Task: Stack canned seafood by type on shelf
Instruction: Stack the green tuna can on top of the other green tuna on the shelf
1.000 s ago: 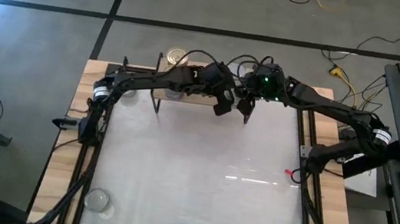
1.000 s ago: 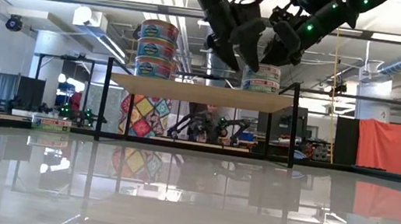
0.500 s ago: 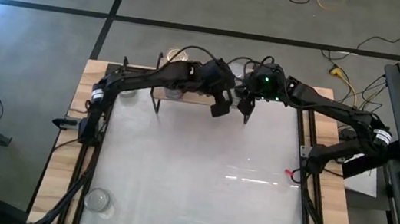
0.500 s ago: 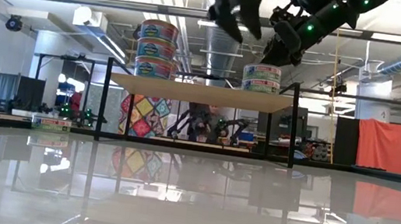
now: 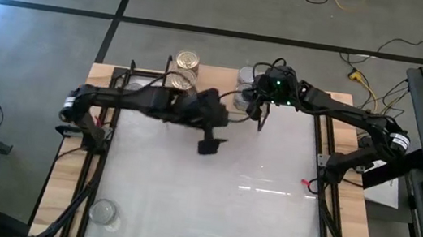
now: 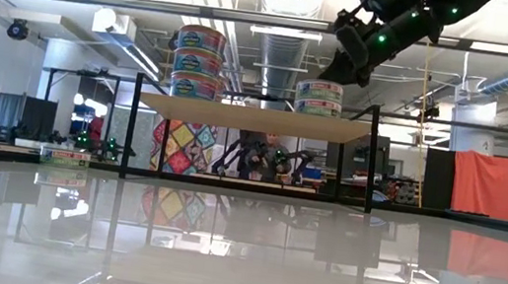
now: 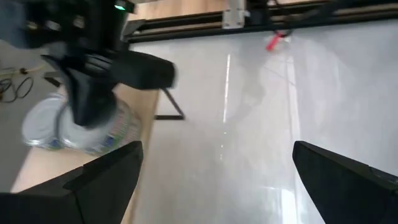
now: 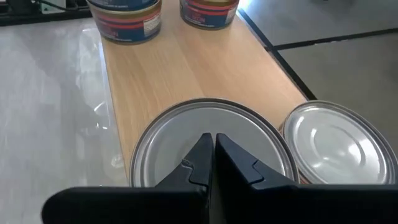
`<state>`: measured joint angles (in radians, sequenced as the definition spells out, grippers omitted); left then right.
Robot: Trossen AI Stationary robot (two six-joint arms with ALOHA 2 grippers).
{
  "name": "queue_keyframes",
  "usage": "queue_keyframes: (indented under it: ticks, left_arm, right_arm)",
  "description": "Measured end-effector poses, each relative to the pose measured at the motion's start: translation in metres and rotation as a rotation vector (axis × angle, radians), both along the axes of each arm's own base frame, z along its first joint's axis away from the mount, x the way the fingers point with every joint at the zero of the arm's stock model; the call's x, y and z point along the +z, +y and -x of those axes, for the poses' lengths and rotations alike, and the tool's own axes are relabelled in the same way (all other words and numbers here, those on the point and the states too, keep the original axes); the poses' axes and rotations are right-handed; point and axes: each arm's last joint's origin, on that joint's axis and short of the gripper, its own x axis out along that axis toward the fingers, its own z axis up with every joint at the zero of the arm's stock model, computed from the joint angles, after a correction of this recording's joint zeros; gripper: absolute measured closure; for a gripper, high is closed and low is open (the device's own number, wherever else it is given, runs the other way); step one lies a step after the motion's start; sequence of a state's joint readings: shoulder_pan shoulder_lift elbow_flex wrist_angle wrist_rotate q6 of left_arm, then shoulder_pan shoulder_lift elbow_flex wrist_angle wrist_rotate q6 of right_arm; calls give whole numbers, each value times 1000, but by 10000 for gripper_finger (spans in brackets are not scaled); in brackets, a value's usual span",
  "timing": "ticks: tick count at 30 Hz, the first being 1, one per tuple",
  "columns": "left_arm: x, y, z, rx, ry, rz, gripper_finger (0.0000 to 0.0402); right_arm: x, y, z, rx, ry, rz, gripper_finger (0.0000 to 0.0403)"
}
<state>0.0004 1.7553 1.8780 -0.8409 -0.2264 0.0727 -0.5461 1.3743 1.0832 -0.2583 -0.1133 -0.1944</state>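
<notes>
The right pincer (image 8: 212, 163) is hovering with its dark fingers pressed together just above a round silver-lidded tin (image 8: 211, 134), which is sitting on the shelf (image 8: 180, 71) of pale wood grain on thin black legs. A taller stack of gold-lidded tins (image 6: 198, 62) is standing at the shelf's other end. The left pincer (image 5: 209, 144) is hanging spread wide, holding nothing, over the glossy white worktop (image 5: 208, 208).

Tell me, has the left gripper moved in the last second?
Yes. The left gripper has pulled off the shelf, out over the white table.
</notes>
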Motion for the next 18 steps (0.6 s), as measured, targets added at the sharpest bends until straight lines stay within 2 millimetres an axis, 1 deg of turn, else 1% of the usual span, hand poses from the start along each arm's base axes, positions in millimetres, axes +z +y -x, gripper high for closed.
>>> queue_keyframes:
  ticks: [5,8,12,15,18]
  left_arm:
    - [-10,-21,29,-71,-28,-14,4]
    - [-23,-32,46,-124,-24,-33,4]
    - [-29,-42,70,-116,-68,30,4]
    - [-33,-52,85,-118,-91,44,4]
    - [-36,-66,96,-118,-115,42,4]
  right_arm:
    - [8,1,2,-2,-12,5,390]
    - [18,4,5,-6,-1,6,390]
    - [31,7,11,-7,11,-3,390]
    - [38,11,13,-6,-7,-1,390]
    - [40,13,12,-2,-10,-5,390]
